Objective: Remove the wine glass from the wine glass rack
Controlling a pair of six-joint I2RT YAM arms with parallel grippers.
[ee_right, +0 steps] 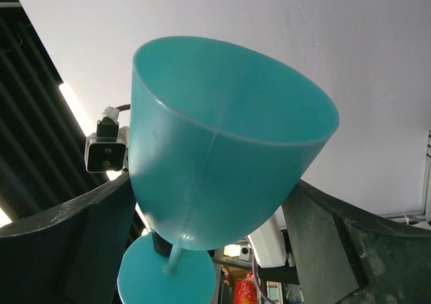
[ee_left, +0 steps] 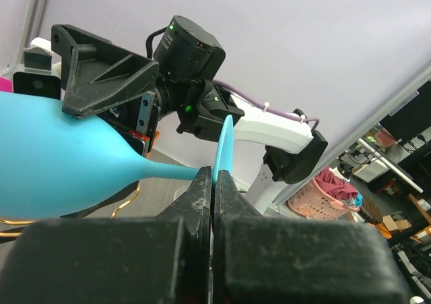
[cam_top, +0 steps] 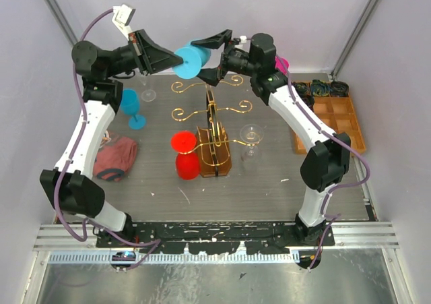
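Grey tabletop (cam_top: pixel 269 183), scuffed, boxed in by lavender walls (cam_top: pixel 222 7) at the far side and both flanks, with a metal rail (cam_top: pixel 215 233) along the near edge by the arm bases. Gold wire rack (cam_top: pixel 212 125) upright mid-table. Red glass (cam_top: pixel 183 156) just beside its left, clear glass (cam_top: pixel 252 137) at its right. Blue glass (cam_top: pixel 131 108) standing left of the rack, apart from it. Second clear glass (cam_top: pixel 148 94) further back. Reddish cloth (cam_top: pixel 114 159) near the left edge. Wooden tray (cam_top: pixel 333 115) with compartments along the right edge.

Teal wine glass (cam_top: pixel 188 60) off the rack, up in the air over its far end, lying sideways between both arms. Left gripper (ee_left: pixel 213 176) clamped tight on the foot disc of the glass, stem pointing away to the bowl. Right gripper (cam_top: pixel 209 56) spread wide, one finger on each side of the bowl; contact with the bowl not clear.

Open bare table in front of the rack toward the near rail, and some to the right between rack and tray. Far corners tight against the walls.
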